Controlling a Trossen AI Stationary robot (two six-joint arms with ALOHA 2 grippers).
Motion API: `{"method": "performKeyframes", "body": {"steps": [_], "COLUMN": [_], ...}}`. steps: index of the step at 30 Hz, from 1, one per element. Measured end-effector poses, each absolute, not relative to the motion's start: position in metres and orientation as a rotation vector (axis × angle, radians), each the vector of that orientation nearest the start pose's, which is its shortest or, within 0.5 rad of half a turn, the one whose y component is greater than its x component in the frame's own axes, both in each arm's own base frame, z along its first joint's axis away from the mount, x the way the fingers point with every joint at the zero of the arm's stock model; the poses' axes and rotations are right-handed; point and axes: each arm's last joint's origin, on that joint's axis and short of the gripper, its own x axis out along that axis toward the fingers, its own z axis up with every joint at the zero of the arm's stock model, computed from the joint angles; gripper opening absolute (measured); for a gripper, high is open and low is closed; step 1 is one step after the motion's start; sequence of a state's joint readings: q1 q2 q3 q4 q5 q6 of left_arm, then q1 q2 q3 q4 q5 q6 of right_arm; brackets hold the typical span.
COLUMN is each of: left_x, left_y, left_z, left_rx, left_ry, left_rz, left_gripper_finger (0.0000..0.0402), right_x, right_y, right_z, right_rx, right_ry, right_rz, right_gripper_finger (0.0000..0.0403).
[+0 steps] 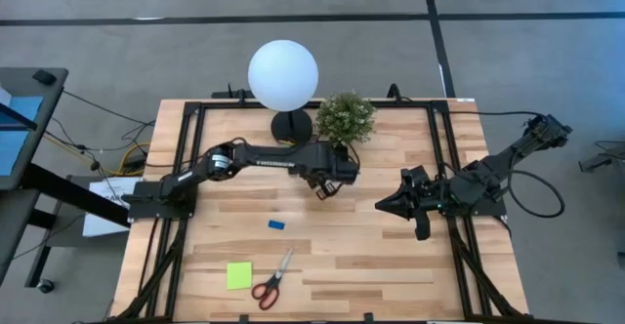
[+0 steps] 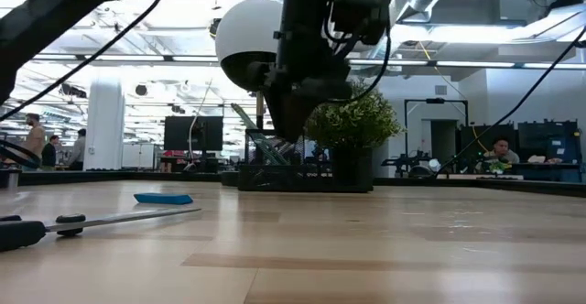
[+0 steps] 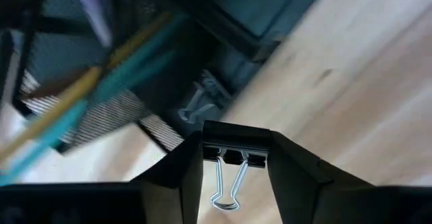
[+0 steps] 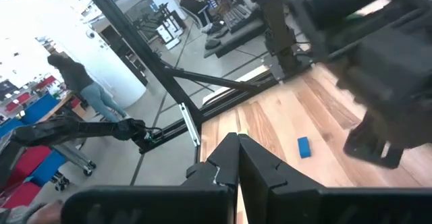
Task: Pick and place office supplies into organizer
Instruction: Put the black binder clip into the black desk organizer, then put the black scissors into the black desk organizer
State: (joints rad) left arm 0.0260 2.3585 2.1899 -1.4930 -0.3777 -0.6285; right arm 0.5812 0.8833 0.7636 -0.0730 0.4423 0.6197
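Note:
My left gripper [image 1: 325, 185] [image 3: 236, 158] hangs over the table's middle, just in front of the plant, shut on a black binder clip [image 3: 236, 146]. The black mesh organizer [image 3: 101, 109] [image 2: 275, 171] stands right beyond the fingers, with teal, yellow and purple pens [image 3: 101, 82] leaning in it; in the high view the left arm covers it. The blue eraser [image 1: 276, 224] [image 2: 163, 198], lime-green sticky pad [image 1: 238, 275] and red-handled scissors [image 1: 271, 283] [image 2: 92, 220] lie flat on the near half of the table. My right gripper [image 1: 384, 205] [image 4: 237, 146] waits shut, right of centre. My left gripper pinches the binder clip's black body [image 3: 236, 137] between its two fingers [image 3: 185, 170], near their free ends. The clip's silver wire handles [image 3: 228, 187] point back between the fingers toward the wrist. The fingers point down from above and the clip is lifted clear of the table.
The lamp with its white globe [image 1: 283, 74] and round black base [image 1: 290, 124] and the potted plant [image 1: 345, 117] [image 2: 352, 125] stand at the far middle, close behind the organizer. Bare wood lies between the two grippers and along the table's right near side. People show in the room beyond.

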Motion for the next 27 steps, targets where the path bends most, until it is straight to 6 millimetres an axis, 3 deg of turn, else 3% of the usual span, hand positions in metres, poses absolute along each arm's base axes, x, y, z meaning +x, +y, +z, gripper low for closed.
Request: {"method": "performKeyframes", "body": {"steps": [6, 13, 21, 27], "left_x": [0.446, 0.448, 0.458, 0.46], "left_y": [0.054, 0.075, 0.076, 0.064], "left_z": [0.214, 0.213, 0.213, 0.211], "left_rx": [-0.023, -0.07, -0.068, -0.268], "left_ry": [1.519, 1.522, 1.438, 1.449], "left_rz": [0.768, 0.682, 0.631, 0.534], "left_gripper_finger": [0.0131, 0.019, 0.0224, 0.0221], "right_x": [0.17, 0.17, 0.17, 0.17], "right_y": [0.097, 0.097, 0.097, 0.097], "right_z": [0.32, 0.32, 0.32, 0.32], "right_rx": [0.522, 0.474, 0.468, 0.468], "right_ry": [0.205, 0.203, 0.203, 0.203], "right_rz": [0.081, 0.084, 0.084, 0.083], "right_gripper_finger": [0.0001, 0.0001, 0.0001, 0.0001]}}
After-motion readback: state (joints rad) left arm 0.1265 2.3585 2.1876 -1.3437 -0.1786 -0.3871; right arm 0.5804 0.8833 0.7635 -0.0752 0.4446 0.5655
